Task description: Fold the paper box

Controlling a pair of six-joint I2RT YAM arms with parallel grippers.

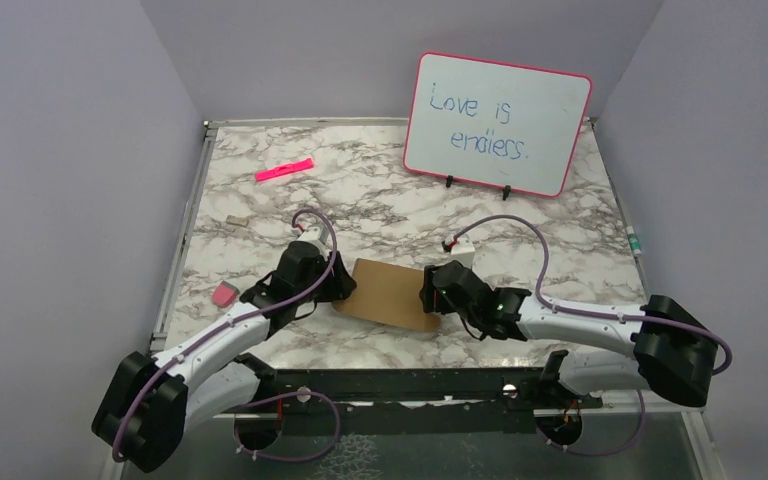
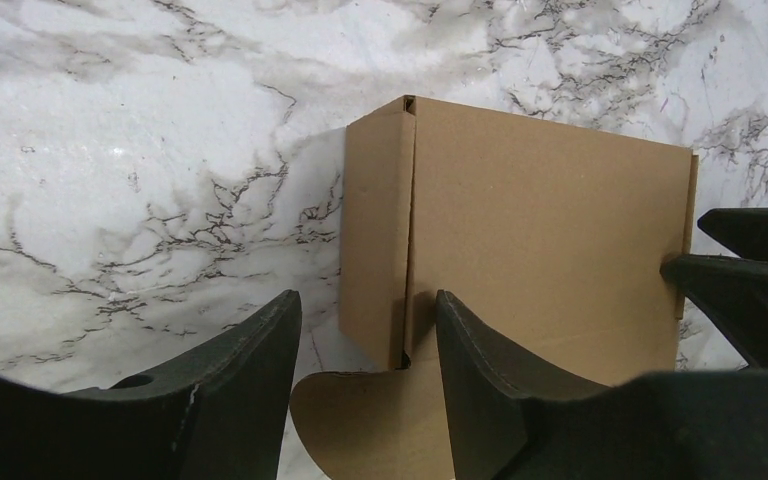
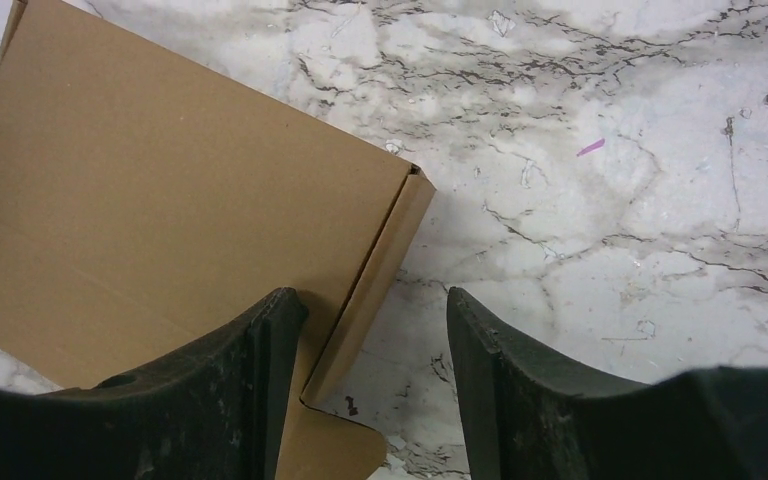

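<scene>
The paper box (image 1: 390,292) is a flat brown carton lying on the marble table between my two grippers. My left gripper (image 1: 338,286) is open at its left end. In the left wrist view (image 2: 365,340) the fingers straddle the box's side flap (image 2: 375,240): one finger (image 2: 490,380) is over the box top (image 2: 550,230), the other over the table. A rounded tab (image 2: 370,420) lies between them. My right gripper (image 1: 428,290) is open at the right end. In the right wrist view (image 3: 370,340) it straddles the side wall (image 3: 375,265) of the box (image 3: 160,200), with a tab (image 3: 335,450) below.
A pink-rimmed whiteboard (image 1: 498,122) stands at the back right. A slim pink marker (image 1: 284,169) lies at the back left. A small pink block (image 1: 223,294) lies near the table's left rim, by the left arm. Purple walls enclose the table.
</scene>
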